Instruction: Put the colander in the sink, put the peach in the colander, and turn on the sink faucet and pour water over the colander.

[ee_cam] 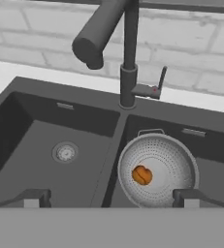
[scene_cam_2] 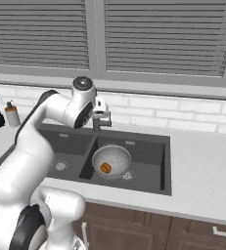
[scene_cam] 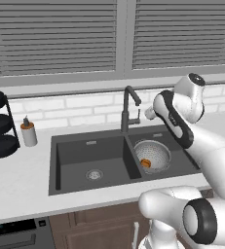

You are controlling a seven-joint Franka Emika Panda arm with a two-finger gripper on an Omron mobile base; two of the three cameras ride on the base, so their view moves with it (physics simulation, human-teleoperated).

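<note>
Colander (ee_cam: 158, 169) placement is complete: it sits in the right basin of the sink (ee_cam: 36, 160), with the peach (ee_cam: 142, 175) resting inside it, slightly off centre. Remaining step, by judgement, is the faucet. The sink faucet (ee_cam: 127, 58) stands on the rear rim at the divider between the basins, its spout angled toward the left basin and its small side lever (ee_cam: 154, 86) projecting to the right; no water stream is visible. The gripper (ee_cam: 108, 197) hovers above the sink facing the faucet, jaws spread wide and holding nothing, fingertips (ee_cam: 36, 197) well apart. Hazards from here: the lever is thin and short, so an approach slightly off line could let the fingers pass beside it or push the faucet stem instead. With the spout pointing at the left basin, opening the tap alone would likely send water into the empty basin and miss the colander; the spout probably needs swinging right. A low sweep could also strike the colander rim and shift it
</note>
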